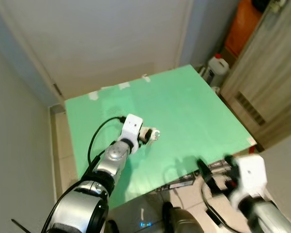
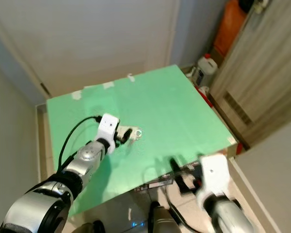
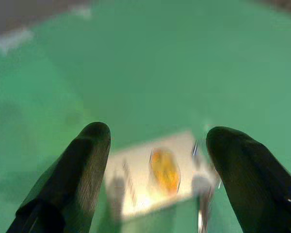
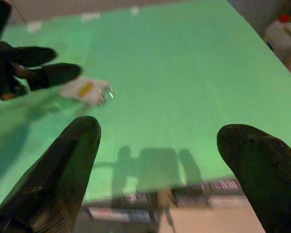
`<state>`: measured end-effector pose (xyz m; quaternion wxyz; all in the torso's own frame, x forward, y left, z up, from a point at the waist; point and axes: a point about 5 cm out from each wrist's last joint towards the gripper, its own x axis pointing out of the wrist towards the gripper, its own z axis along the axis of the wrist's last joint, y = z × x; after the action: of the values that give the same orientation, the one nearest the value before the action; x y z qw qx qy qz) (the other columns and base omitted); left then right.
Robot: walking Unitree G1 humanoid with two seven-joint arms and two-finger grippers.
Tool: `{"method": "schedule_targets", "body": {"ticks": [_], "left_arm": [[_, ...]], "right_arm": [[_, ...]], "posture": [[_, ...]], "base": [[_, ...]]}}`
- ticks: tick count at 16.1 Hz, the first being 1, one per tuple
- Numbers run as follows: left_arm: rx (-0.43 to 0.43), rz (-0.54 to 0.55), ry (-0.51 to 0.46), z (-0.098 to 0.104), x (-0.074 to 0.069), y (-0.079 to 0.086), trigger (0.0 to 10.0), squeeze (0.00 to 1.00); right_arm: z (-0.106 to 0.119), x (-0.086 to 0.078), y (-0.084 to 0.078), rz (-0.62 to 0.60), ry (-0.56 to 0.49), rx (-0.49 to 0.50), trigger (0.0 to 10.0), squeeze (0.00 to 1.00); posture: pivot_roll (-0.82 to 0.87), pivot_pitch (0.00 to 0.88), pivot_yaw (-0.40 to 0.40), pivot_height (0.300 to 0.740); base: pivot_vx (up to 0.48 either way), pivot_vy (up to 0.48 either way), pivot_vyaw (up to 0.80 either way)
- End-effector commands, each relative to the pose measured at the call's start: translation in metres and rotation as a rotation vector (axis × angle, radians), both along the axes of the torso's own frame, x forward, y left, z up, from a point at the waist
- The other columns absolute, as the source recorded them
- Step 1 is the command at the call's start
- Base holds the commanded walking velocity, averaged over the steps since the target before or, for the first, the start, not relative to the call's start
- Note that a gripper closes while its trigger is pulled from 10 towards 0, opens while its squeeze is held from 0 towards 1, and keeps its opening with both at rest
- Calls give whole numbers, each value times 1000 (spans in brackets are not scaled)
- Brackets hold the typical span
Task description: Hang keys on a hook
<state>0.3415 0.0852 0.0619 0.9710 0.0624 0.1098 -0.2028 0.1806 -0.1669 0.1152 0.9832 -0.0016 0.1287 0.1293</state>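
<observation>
green mat [image 1: 194,107], white jug [image 1: 217,68], wooden cabinet [image 1: 266,92].

keys [image 3: 161,174] blurred; right gripper [image 1: 214,171] smeared by motion

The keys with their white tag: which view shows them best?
The left wrist view: the keys lie close up between the open left tool fingers, though blurred. The right wrist view shows them smaller on the green mat; both eye views show only a small pale shape by the left tool.

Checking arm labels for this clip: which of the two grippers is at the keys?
The left gripper: it reaches out over the green mat with its open fingers at the keys. The right gripper hangs open at the mat's near edge.
</observation>
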Motion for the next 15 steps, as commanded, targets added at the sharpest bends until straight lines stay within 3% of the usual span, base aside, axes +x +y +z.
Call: {"method": "schedule_targets", "body": {"ticks": [1, 4, 6, 7, 8, 11, 15], "left_arm": [[-52, 32, -66, 10, 4, 5, 10000, 0], [-126, 68, -239, 42, 3, 11, 10000, 0], [-161, 84, -286, 54, -6, 11, 10000, 0], [-164, 81, -293, 57, -9, 9, 10000, 0], [-148, 52, -310, 62, -20, 3, 10000, 0], [-135, 55, -321, 72, -35, 4, 10000, 0], [-109, 53, -319, 95, -77, 13, 10000, 0]], "right_arm": [[-10, 9, 5, 19, 25, 30, 10000, 0], [-25, 56, 28, 135, 30, 107, 10000, 0], [-33, 83, 41, 183, 54, 119, 10000, 0], [-35, 89, 44, 195, 56, 118, 10000, 0], [-40, 107, 56, 239, 64, 119, 10000, 0], [-53, 121, 70, 277, 90, 103, 10000, 0], [-72, 133, 81, 239, 91, -31, 10000, 0]], "posture": [[-300, 166, 32, 740], [-105, 86, -30, 740], [-9, 62, -72, 740], [4, 58, -79, 740], [88, 52, -120, 740], [167, 74, -147, 740], [294, 158, -150, 740]], "base": [[0, 0, 0], [0, 0, 0], [0, 0, 0], [0, 0, 0], [0, 0, 0], [0, 0, 0], [0, 0, 0]]}}
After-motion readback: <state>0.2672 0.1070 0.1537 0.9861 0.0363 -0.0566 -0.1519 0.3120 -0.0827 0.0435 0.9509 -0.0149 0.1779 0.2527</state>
